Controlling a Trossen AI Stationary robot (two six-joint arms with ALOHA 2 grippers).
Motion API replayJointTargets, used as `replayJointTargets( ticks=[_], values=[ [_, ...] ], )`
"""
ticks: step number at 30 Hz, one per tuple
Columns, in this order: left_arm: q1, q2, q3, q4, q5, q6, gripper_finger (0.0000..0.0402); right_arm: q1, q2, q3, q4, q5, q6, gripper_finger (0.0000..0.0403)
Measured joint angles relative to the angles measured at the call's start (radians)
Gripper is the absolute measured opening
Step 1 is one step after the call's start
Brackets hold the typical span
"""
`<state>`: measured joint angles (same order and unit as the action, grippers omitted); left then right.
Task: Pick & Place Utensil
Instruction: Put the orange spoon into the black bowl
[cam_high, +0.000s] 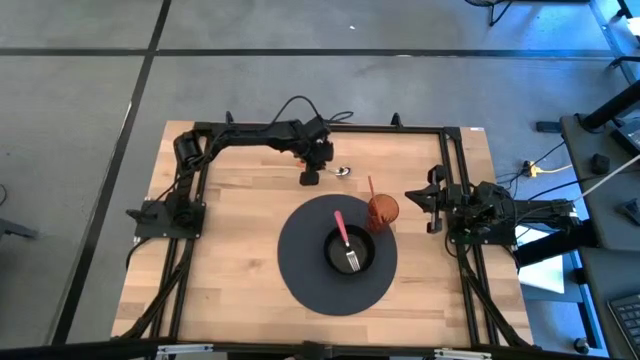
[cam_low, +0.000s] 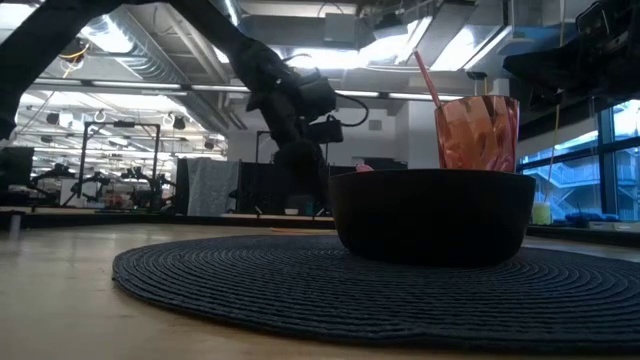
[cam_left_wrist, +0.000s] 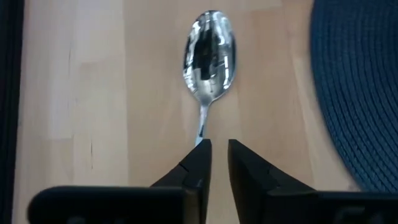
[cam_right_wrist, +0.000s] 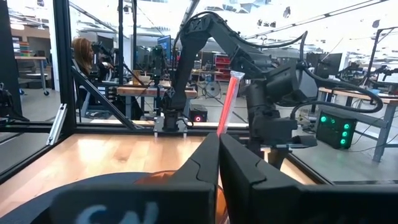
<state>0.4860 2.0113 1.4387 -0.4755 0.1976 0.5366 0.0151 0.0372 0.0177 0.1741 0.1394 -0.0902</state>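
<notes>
High view: a small shiny metal spoon (cam_high: 343, 171) is seen on the bare wood, just beside the left gripper (cam_high: 310, 177). Left wrist view: the spoon's handle is seen between the slightly parted fingertips (cam_left_wrist: 198, 157), not clamped

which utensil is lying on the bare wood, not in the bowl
The silver spoon, lying by the left gripper; the pink-handled fork sits in the black bowl.
</notes>
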Motion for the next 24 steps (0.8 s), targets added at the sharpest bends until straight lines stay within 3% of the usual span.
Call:
replayJointTargets(
  ticks=[6, 14, 24],
  values=[
    [-0.008, 0.000, 0.000, -0.062, 0.081, 0.072, 0.0105, 0.000, 0.000, 0.000, 0.000, 0.000, -0.008, 0.0014],
    [-0.006, 0.001, -0.001, -0.046, 0.073, 0.042, 0.0188, 0.000, 0.000, 0.000, 0.000, 0.000, -0.012, 0.0014],
    [0.072, 0.075, -0.001, -0.146, 0.065, 0.049, 0.0214, 0.000, 0.000, 0.000, -0.008, 0.000, 0.007, 0.0014]
  ],
)
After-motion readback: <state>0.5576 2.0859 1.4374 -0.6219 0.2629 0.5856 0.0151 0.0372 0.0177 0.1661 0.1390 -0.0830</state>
